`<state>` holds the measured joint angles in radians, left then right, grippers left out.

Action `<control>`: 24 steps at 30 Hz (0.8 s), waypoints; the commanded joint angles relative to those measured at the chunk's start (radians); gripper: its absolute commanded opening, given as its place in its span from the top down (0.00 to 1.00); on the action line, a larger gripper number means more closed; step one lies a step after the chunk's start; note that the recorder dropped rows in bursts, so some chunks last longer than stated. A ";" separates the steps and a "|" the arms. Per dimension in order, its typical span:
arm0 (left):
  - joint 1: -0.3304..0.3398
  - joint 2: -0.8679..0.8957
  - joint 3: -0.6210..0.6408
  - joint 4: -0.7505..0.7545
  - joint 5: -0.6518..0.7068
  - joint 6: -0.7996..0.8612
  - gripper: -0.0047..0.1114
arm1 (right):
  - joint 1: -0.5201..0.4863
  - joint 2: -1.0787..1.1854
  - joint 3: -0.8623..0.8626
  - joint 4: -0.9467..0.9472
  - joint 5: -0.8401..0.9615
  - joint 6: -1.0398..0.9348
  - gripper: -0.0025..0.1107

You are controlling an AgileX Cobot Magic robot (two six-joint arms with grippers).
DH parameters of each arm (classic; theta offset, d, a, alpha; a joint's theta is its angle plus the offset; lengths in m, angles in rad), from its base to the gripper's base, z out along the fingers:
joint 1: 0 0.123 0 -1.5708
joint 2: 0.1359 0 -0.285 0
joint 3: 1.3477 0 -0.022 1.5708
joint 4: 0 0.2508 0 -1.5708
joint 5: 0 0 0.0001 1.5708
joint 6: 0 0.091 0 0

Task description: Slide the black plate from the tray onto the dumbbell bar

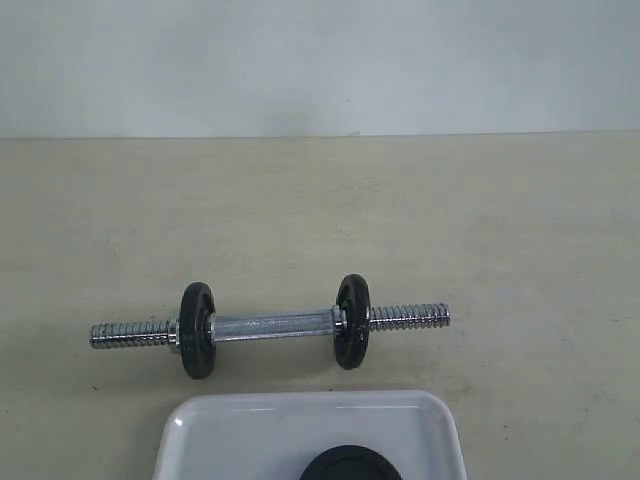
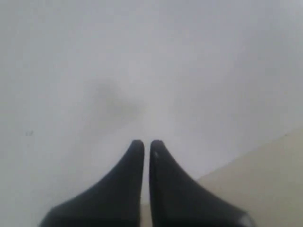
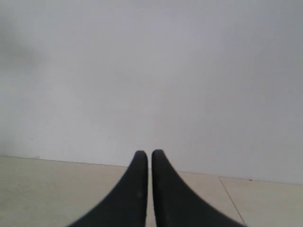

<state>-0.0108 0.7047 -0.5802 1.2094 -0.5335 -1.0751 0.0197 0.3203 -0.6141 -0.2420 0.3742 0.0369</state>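
On the worktop (image 1: 520, 220), only the exterior view catches the tray (image 1: 240, 430), the dumbbell bar (image 1: 272, 326) and the black plate (image 1: 350, 465) lying in the tray; wrist views show left pincer (image 2: 146, 146) and right pincer (image 3: 149, 156) clenched empty, pale wall (image 3: 142, 71) ahead of both.

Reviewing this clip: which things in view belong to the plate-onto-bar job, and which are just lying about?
Job: black plate, lying in the tray; dumbbell bar.
Lying about: left mounted disc and right mounted disc, both already on the bar; table.
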 commanded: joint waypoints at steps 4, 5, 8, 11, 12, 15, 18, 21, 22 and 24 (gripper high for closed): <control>-0.002 0.080 -0.003 0.256 0.029 0.233 0.92 | -0.001 -0.005 -0.005 0.035 -0.008 -0.008 0.97; -0.002 0.091 -0.003 0.250 0.001 0.302 0.92 | -0.001 -0.005 -0.005 0.036 -0.006 -0.008 0.97; -0.002 0.115 -0.003 0.208 -0.115 0.570 0.92 | -0.001 -0.005 -0.005 0.036 -0.002 -0.011 0.97; -0.002 0.118 -0.003 0.129 -0.217 0.753 0.92 | -0.001 -0.005 -0.005 0.036 0.006 -0.014 0.97; -0.002 0.118 -0.003 0.070 -0.247 0.784 0.92 | -0.001 -0.005 -0.005 0.036 0.006 -0.014 0.97; -0.002 0.118 -0.003 -0.120 -0.329 0.874 0.92 | -0.001 -0.005 -0.005 0.036 0.006 -0.014 0.97; -0.002 0.118 -0.003 -0.312 -0.429 1.033 0.92 | -0.001 -0.005 -0.005 0.037 0.006 -0.014 0.97; -0.002 0.118 -0.003 -0.503 -0.484 1.065 0.92 | -0.001 -0.005 -0.005 0.037 0.006 -0.014 0.97; -0.002 0.118 -0.003 -0.544 -0.484 1.061 0.92 | -0.001 -0.005 -0.005 0.037 0.006 -0.014 0.97; -0.002 0.118 -0.003 -0.565 -0.460 1.010 0.92 | -0.001 -0.005 -0.005 0.037 0.006 -0.014 0.97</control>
<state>-0.0108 0.8212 -0.5802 0.7348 -1.0027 -0.0360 0.0197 0.3203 -0.6141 -0.2030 0.3779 0.0274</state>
